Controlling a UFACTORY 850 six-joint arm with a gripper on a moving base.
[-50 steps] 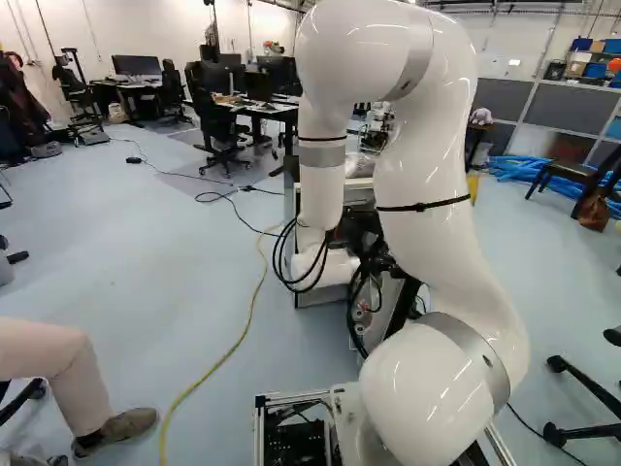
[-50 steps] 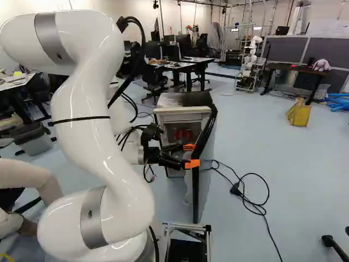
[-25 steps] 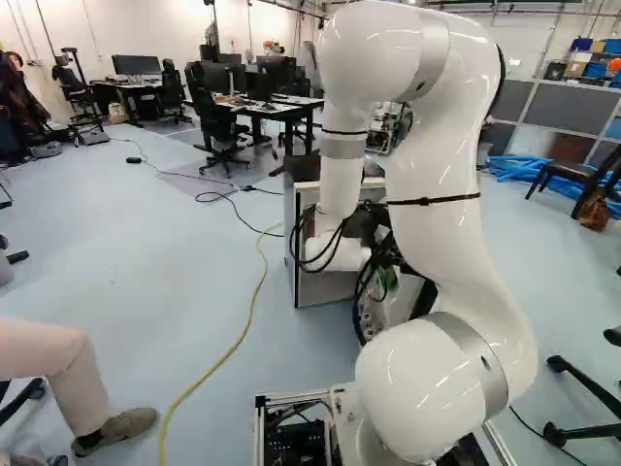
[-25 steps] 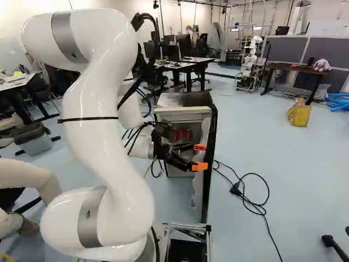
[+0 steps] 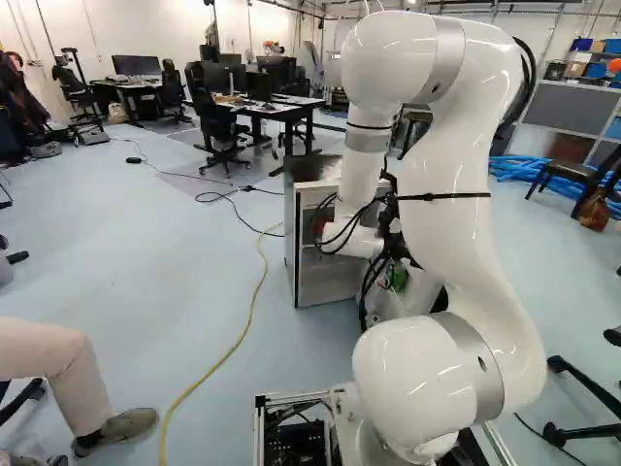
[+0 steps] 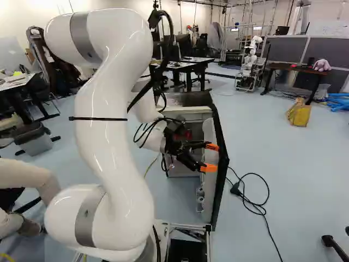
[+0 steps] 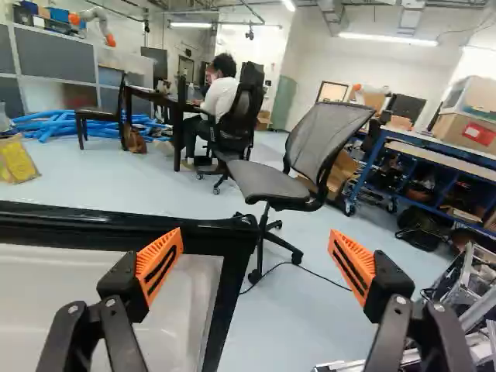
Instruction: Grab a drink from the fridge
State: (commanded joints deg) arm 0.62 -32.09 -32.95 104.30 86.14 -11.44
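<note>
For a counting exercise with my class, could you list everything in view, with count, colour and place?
Fridge: 1, white and black, ahead of the arm
Fridge door: 1, white inside, black-edged, swung open
Red item: at least 1, inside the fridge, partly hidden
Green item: 1, behind the arm's cables
Floor cables: yellow left of the fridge, black right
Desks and monitors: several, mostly black, far back
Office chairs: several, black or grey
Tubes: several, blue, on the floor
Bag: 1, yellow, on the floor
Bin: 1, grey, left of the right base view
Another robot: 1, white, far back
Arm: 1, white
Gripper: 1, black, orange pads, open beside the door
</note>
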